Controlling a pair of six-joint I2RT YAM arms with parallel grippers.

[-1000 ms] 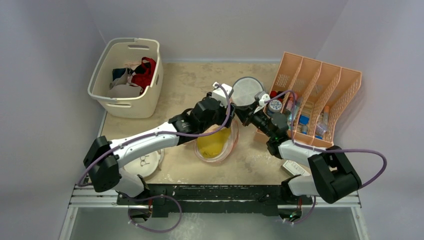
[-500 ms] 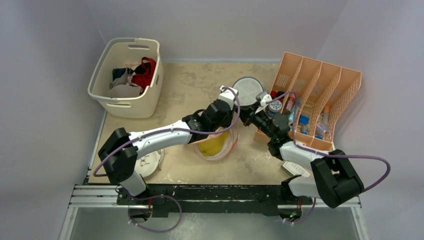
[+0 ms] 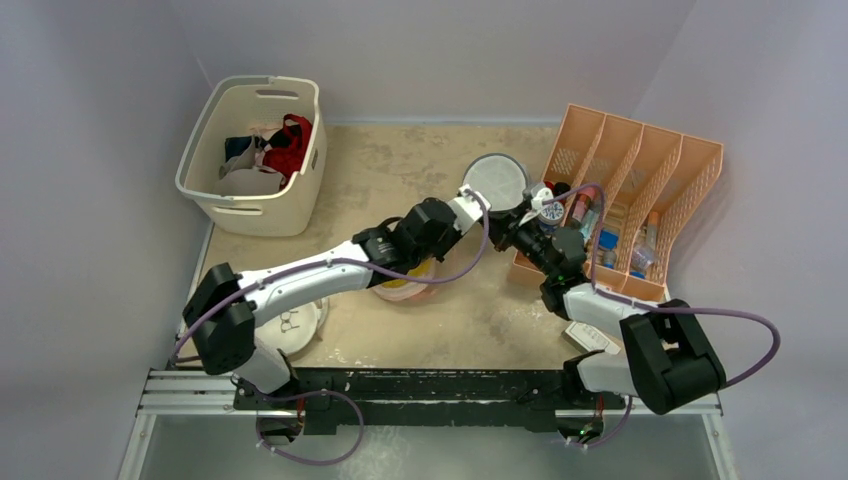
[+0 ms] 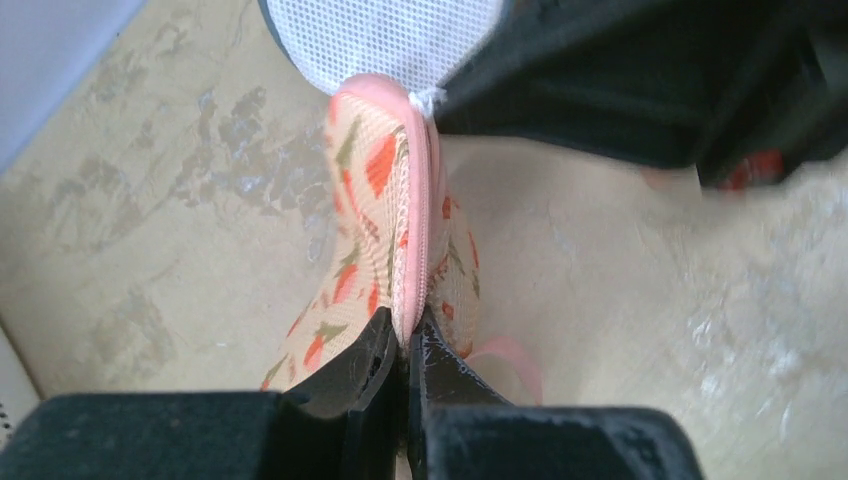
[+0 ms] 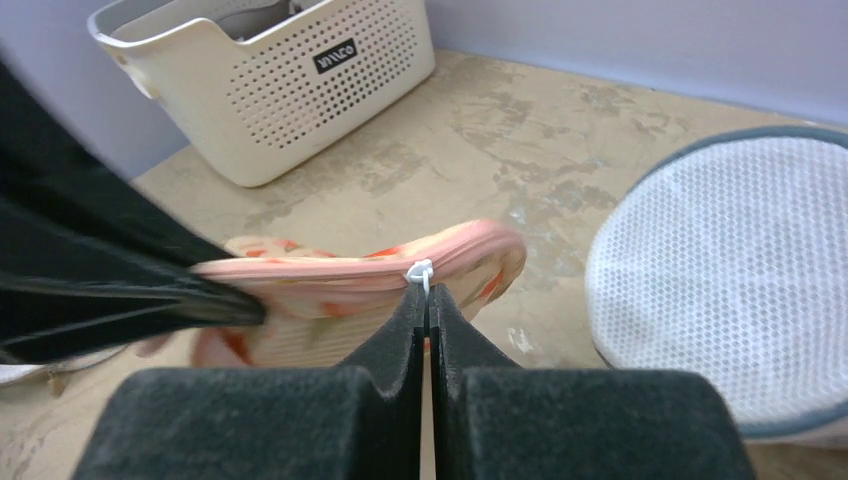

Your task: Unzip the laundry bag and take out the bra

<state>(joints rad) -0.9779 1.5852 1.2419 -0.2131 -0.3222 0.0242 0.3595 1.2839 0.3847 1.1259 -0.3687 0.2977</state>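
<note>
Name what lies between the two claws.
The laundry bag: its pink edge runs from the left claw to the right claw, shown in both wrist views.

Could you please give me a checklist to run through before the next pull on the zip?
1. Left pincer shut on the pink edging of the laundry bag: ok.
2. Right pincer shut on the white zip pull: ok.
3. Gripped end of the bag raised off the table, stretched between both pincers: ok.
4. Zip opened far enough: cannot tell; the edging in the wrist views looks closed.
5. Round mesh bag clear of the pull path: cannot tell; it lies close beside the zip-pull end.
</note>
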